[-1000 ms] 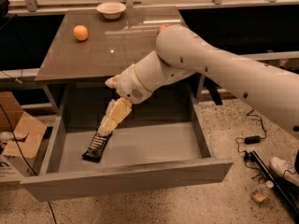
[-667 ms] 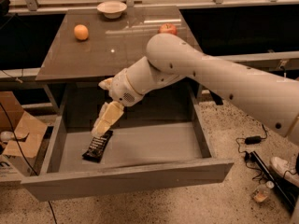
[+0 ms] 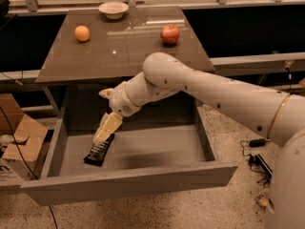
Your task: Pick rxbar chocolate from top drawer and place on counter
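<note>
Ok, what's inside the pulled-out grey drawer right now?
Inside the wide grey drawer: one flat black-wrapped snack bar at left, with the cream tool poised over its far end. That end is covered by the tool; the white arm hides the back.

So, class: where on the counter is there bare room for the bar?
The counter is bare in front of the orange and apple, and between them. The bowl crowds the back edge. The tool hangs in the top drawer, left side, at the rxbar chocolate.
</note>
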{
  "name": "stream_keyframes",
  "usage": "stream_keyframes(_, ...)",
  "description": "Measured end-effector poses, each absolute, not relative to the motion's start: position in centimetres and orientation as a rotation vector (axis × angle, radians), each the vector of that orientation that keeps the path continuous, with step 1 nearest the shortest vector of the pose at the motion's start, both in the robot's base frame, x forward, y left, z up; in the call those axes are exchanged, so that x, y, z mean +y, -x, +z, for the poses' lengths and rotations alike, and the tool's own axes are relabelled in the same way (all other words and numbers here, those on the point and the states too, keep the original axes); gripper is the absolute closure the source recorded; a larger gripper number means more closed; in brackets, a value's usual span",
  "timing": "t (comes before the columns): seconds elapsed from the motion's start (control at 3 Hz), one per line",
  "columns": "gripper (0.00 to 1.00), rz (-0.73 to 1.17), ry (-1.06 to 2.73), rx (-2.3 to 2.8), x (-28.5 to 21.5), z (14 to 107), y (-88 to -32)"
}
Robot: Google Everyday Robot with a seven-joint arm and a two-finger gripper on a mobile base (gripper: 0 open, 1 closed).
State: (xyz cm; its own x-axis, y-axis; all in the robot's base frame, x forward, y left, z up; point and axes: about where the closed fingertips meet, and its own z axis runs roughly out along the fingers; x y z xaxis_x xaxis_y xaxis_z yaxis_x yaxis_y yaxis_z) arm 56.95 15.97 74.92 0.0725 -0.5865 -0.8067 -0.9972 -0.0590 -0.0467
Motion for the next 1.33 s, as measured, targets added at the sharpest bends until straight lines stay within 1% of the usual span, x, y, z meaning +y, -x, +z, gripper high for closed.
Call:
stream_keyframes(0.67, 0.00, 0.845, 1.681, 1.649, 14.9, 67.7, -57.8)
stream_keyframes(1.33, 0.00, 0.975, 1.648, 1.672, 17.7, 62.2, -57.1)
